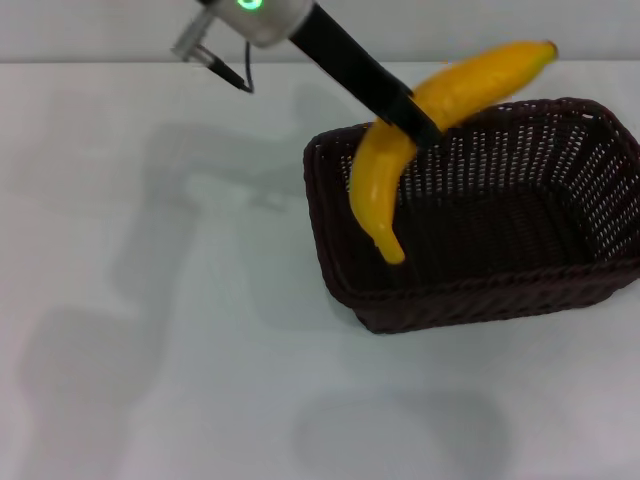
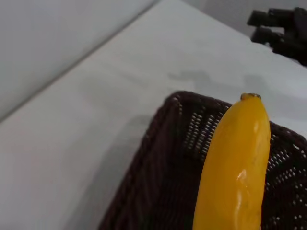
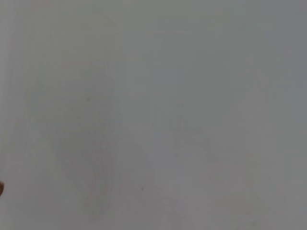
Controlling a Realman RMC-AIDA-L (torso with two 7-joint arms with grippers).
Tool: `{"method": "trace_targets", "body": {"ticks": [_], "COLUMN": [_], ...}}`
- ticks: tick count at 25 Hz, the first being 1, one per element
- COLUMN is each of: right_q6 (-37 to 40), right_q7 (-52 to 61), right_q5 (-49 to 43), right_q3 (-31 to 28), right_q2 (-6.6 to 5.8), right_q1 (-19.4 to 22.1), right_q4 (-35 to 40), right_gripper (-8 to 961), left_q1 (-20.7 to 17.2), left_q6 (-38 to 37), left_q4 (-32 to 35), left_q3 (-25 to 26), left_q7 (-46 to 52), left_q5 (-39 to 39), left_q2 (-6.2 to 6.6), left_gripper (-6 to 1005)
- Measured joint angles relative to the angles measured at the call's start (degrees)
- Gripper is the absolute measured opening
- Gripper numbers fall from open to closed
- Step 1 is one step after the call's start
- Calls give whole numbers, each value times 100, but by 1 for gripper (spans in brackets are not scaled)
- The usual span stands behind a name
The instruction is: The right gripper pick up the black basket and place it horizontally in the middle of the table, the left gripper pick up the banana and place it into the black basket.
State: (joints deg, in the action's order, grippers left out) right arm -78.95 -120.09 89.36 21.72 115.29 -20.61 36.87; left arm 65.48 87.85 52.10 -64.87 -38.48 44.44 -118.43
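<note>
The black basket (image 1: 480, 290) stands lengthwise across the white table (image 1: 150, 300), right of the middle. My left gripper (image 1: 418, 120) reaches in from the top left on a silver wrist with a green light. It is opening on the yellow banana (image 1: 375, 190) around its middle. The banana hangs tilted over the basket's left end, its lower tip down inside the rim. In the left wrist view the banana (image 2: 235, 163) fills the foreground above the basket (image 2: 158, 182). My right gripper (image 2: 256, 26) shows only as a dark shape far off in that view, beyond the basket.
The right wrist view shows only bare white table (image 3: 153, 115). The table's far edge meets a pale wall (image 1: 450, 25) behind the basket. The basket's right end runs to the edge of the head view.
</note>
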Motion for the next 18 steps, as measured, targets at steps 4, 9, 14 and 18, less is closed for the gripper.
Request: {"method": "trace_targets", "body": {"ticks": [4,9,14,18], "right_q6": [-17,46,71,-10], "right_q7": [-7,-38,-414,-1075], "right_q5": [3,3,243,756], "right_q3": [-10,-26,-39,-46], "right_q2": [-14,-21,-24,-25], "right_q1": [77,181,200,277], "right_q4": [-3,-28,-317,-758], "right_gripper": [373,376,379,381], "left_q1": [-71,-468,-1700,-3104], "left_q6": [-315,-642,-996,-1573], "left_q4": [-38,467,1745,2506], "left_q3": [-184,-204,-235,-238], "left_q7": [52,-93,-627,-1342], "left_q5": [42,354,1012,1904], "left_q2": [-71,-54,-64,-68], "left_gripper": [589,696,804,849]}}
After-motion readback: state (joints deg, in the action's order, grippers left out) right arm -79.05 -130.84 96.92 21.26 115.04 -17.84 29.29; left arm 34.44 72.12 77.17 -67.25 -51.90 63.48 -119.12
